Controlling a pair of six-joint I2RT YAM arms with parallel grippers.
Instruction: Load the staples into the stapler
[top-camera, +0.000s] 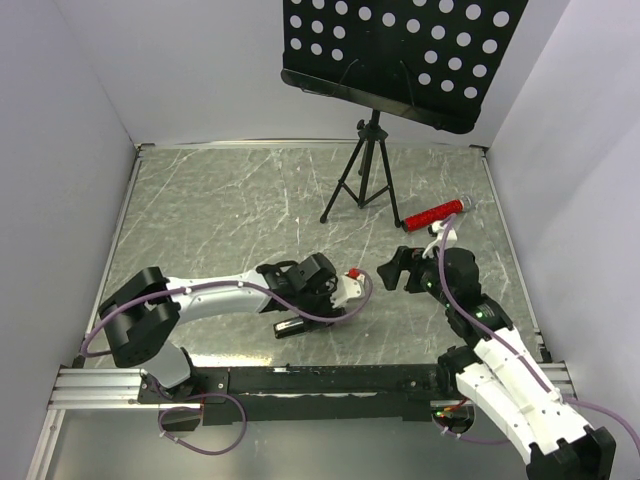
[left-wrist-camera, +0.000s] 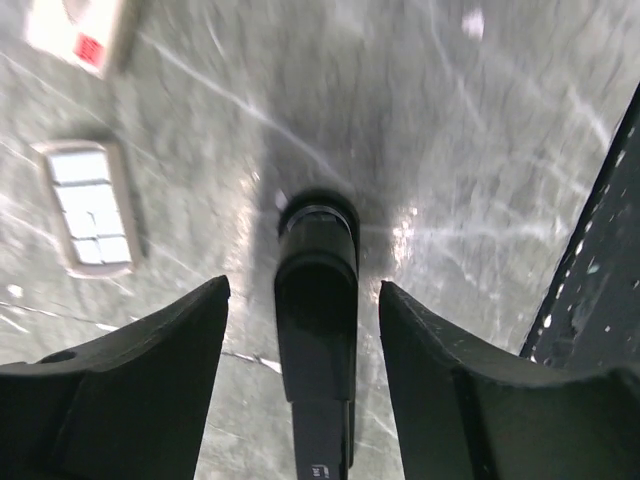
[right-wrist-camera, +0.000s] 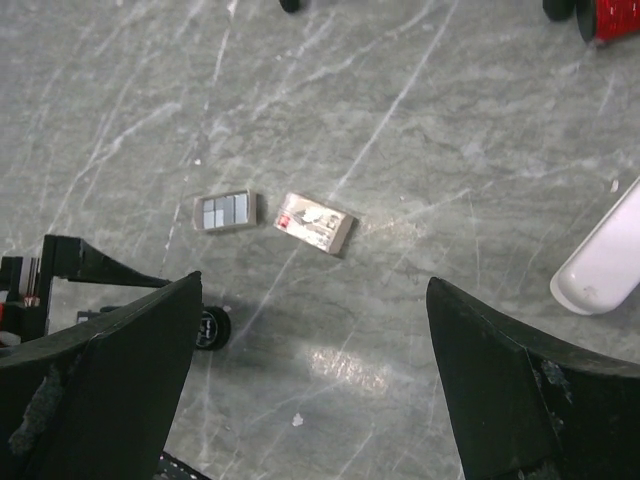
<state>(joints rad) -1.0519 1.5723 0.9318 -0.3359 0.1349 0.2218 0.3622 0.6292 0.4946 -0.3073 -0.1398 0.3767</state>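
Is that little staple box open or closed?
Open: its tray lies face up, grey staples showing, apart from the white sleeve.

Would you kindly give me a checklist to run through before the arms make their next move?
1. The left gripper open around the stapler: ok, a gap shows on each side.
2. The right gripper open and empty: ok.
3. The staples in view and free to pick: ok, lying on the table beside the small box.
4. The stapler opened for loading: not ok, it is shut.
5. The staples loaded: not ok, neither gripper holds them.
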